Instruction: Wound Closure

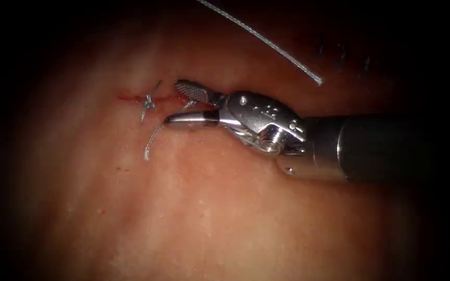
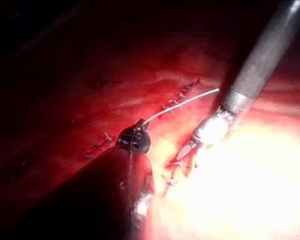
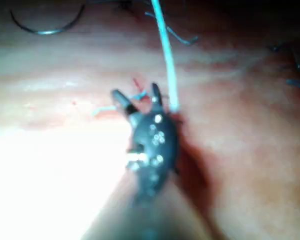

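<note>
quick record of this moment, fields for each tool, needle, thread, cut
right tool: jaws open over the cut, holding nothing
left tool: jaws shut on the thread
needle: lying free on the tissue, not in it
thread: loose strand with a free end
cut: knot tied across it, short tails

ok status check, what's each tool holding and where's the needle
Right tool jaws open, holding nothing, at the cut beside the knot. Left tool shut on thread. Needle lying free on the tissue.
</note>
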